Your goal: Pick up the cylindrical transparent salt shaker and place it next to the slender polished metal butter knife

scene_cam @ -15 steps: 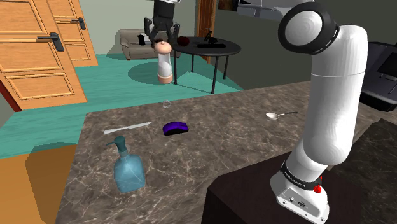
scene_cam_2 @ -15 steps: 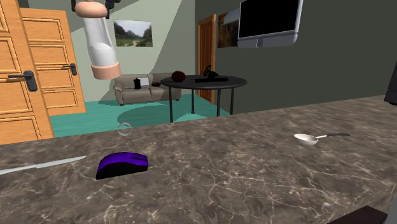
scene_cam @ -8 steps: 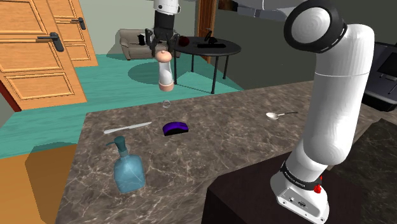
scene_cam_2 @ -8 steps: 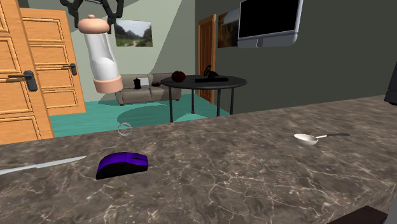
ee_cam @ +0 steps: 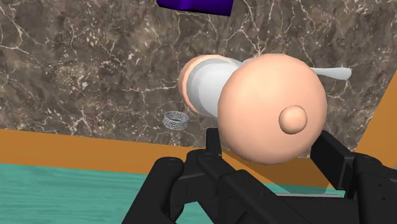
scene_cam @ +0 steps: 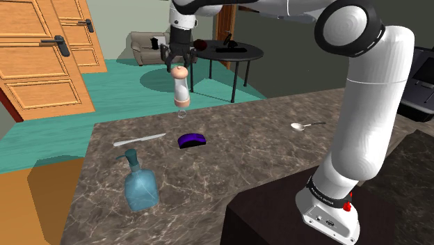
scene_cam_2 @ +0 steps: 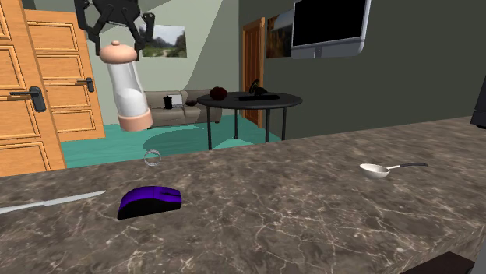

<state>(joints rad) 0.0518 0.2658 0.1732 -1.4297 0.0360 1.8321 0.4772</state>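
The black two-finger pincer (scene_cam: 179,64) (scene_cam_2: 118,48) (ee_cam: 273,149) is seen spread wide and clasped on the upper peach-coloured cap of the transparent cylindrical salt shaker (scene_cam: 181,89) (scene_cam_2: 128,89) (ee_cam: 210,86). The salt shaker is hung slightly tilted directly below the pincer, clear above the far edge of the dark marbled tabletop (scene_cam: 243,160) (scene_cam_2: 296,218) (ee_cam: 83,57). A small clear ring (scene_cam: 182,113) (scene_cam_2: 152,157) (ee_cam: 176,119) is found on the tabletop just beneath the pincer. The slender silver metal butter knife (scene_cam: 139,140) (scene_cam_2: 47,202) (ee_cam: 331,72) is laid flat on the tabletop below the pincer, nearer the arm's stand. A purple computer mouse (scene_cam: 192,140) (scene_cam_2: 149,201) (ee_cam: 194,5) is set beside the butter knife, apart from it.
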